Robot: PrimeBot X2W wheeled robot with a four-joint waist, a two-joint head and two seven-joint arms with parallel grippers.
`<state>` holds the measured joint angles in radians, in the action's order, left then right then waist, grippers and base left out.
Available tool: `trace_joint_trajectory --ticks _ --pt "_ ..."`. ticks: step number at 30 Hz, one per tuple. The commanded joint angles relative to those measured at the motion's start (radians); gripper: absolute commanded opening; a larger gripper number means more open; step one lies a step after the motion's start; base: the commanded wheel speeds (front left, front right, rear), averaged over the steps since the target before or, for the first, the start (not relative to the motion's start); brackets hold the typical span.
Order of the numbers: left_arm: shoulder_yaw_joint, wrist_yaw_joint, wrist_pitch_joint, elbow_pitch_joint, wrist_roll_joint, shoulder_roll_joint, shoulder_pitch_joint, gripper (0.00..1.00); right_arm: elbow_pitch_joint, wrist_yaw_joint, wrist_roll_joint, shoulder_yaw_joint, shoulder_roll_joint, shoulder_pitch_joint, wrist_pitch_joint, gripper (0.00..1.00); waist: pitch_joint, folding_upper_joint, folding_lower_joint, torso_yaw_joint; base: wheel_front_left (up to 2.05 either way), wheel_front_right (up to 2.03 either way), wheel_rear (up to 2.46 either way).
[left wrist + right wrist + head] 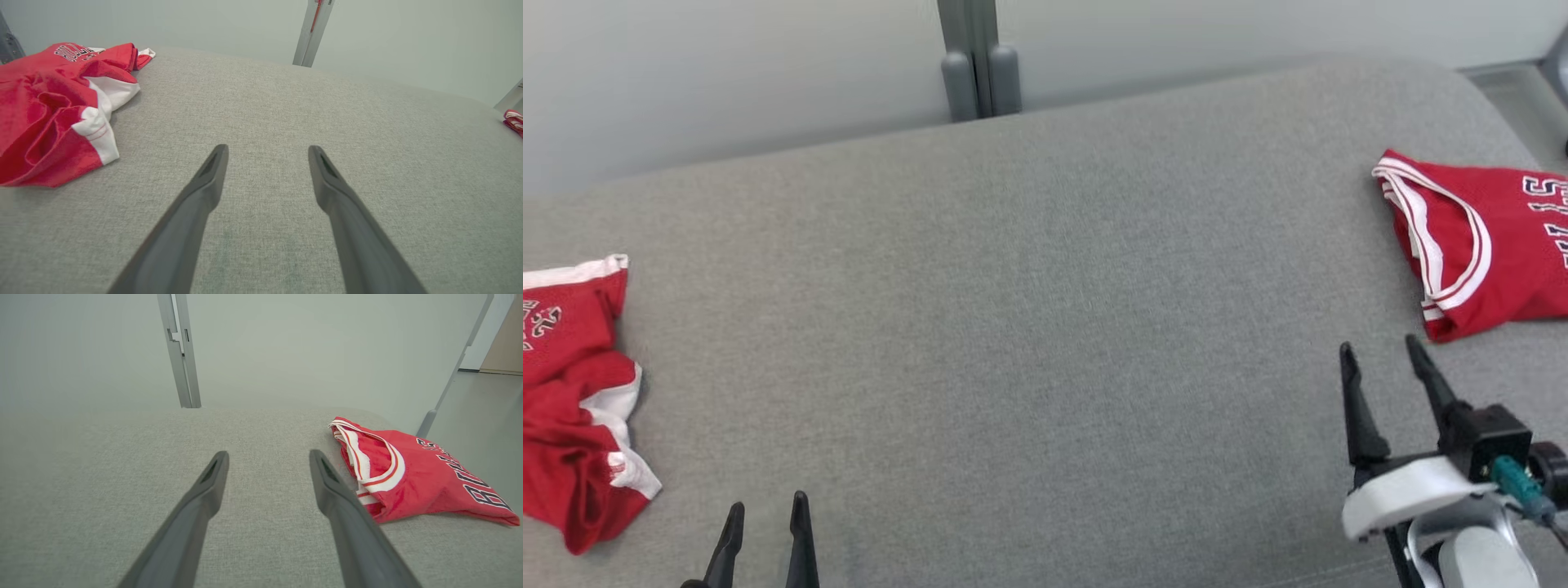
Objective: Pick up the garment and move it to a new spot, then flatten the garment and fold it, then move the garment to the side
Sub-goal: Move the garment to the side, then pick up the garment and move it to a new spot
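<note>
Left gripper [768, 501]: my near left, dark fingers parted, empty.
Right gripper [1379, 345]: fingers parted, holding nothing, tips near the folded jersey.
Crumpled red-and-white garment [572, 400]: bunched at the left edge of the grey woven-fabric surface [1045, 327].
Folded red jersey with white trim [1494, 245]: flat, far right.
Grey upright post [976, 57]: behind the far edge.

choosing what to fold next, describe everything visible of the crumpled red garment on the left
The red garment lies crumpled in a loose heap at the left edge of the grey upholstered surface, partly cut off by the head view. Its cloth looks thin and slightly shiny, with white panels and a white band, plus dark lettering and a small emblem. It rests on the surface, and the open left gripper is apart from it.
</note>
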<state>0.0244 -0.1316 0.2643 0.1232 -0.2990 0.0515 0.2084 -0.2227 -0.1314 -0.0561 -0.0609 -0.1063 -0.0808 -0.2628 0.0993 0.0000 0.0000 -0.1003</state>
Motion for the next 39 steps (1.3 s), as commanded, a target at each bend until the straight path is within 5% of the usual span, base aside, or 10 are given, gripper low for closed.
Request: trace_joint_trajectory --ticks 1,10,27,39 --pt "0.006 0.003 0.0 0.002 -0.014 0.0 0.023 1.0 0.021 0.002 0.003 0.01 0.009 0.045 -0.003 1.0 -0.127 0.0 0.0 0.069 0.0 0.0 0.0" --pt "0.012 0.008 0.0 0.01 -0.025 0.0 0.069 1.0 0.019 0.002 0.01 0.054 0.051 0.196 -0.003 1.0 -0.177 0.0 0.0 0.09 0.0 0.0 0.0" --pt "-0.013 0.009 0.0 0.002 -0.023 0.0 0.048 1.0 -0.005 0.002 -0.005 0.079 0.055 0.187 -0.003 1.0 -0.171 0.0 0.0 0.099 0.0 0.0 0.0" --pt "0.0 0.018 0.0 -0.003 -0.024 0.0 0.064 1.0 -0.018 0.002 -0.065 0.157 0.054 0.18 -0.003 1.0 -0.175 0.0 0.0 0.323 0.0 0.0 0.0"
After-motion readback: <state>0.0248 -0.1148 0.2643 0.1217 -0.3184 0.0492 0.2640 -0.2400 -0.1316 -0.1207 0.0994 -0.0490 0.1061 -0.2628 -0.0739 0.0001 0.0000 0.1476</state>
